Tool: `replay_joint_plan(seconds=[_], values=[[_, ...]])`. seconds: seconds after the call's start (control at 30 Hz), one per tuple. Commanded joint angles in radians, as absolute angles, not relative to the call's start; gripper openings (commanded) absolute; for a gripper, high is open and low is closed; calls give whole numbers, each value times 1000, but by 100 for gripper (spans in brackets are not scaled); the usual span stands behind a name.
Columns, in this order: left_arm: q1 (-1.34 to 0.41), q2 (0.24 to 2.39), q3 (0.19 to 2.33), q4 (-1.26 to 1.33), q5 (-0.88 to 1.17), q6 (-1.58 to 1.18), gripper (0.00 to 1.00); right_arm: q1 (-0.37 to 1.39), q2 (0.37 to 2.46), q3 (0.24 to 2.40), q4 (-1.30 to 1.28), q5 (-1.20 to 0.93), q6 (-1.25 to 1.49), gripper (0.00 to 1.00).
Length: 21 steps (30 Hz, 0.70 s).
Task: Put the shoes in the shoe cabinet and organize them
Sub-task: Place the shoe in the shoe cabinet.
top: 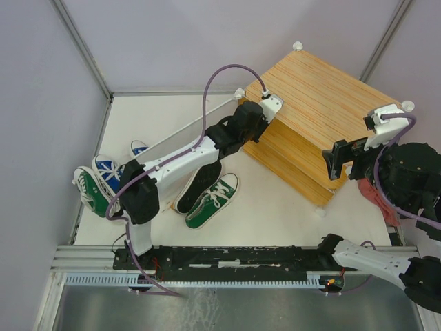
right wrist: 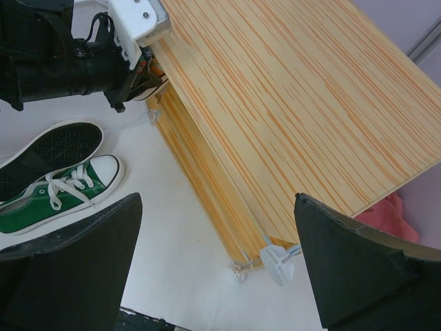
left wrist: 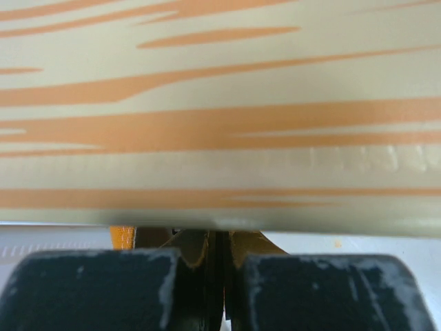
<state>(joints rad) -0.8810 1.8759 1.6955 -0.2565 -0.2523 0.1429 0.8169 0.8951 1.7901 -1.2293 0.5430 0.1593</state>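
The shoe cabinet (top: 324, 103) of striped bamboo-grain wood stands tilted at the back right. My left gripper (top: 265, 110) is at its left corner, under the top panel (left wrist: 220, 117). It is shut at the wooden panel. It also shows in the right wrist view (right wrist: 148, 81). My right gripper (top: 335, 160) hovers open and empty over the cabinet's near right corner (right wrist: 227, 207). On the floor lie a green sneaker (top: 212, 201), a black one sole up (top: 198, 186), another green one (top: 89, 192) and blue ones (top: 107, 172).
The pale door panel (top: 186, 134) stands open to the left of the cabinet. White corner knobs (right wrist: 279, 264) stick out at the cabinet's corners. A pink cloth (top: 377, 196) lies at the right. Walls close in the left and back sides.
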Motion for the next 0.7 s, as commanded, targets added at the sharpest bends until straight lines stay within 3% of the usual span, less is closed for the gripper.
replay_joint_plan(seconds=[0.0, 0.3, 0.43, 0.5, 0.57, 0.67], values=[[-871, 1893, 1761, -84, -248, 95, 3, 816, 882, 1781, -1216, 569, 176, 99], [-854, 1930, 1718, 23, -258, 34, 6, 815, 867, 1780, -1239, 572, 193, 99], [-853, 1937, 1720, 45, -261, 34, 18, 816, 858, 1773, -1244, 577, 196, 99], [-854, 1937, 1722, 49, -247, 36, 30, 815, 855, 1771, -1246, 579, 198, 99], [-854, 1935, 1721, 43, -226, 40, 54, 815, 855, 1770, -1246, 580, 198, 99], [-854, 1926, 1718, 24, -203, 46, 80, 815, 853, 1768, -1243, 579, 200, 99]])
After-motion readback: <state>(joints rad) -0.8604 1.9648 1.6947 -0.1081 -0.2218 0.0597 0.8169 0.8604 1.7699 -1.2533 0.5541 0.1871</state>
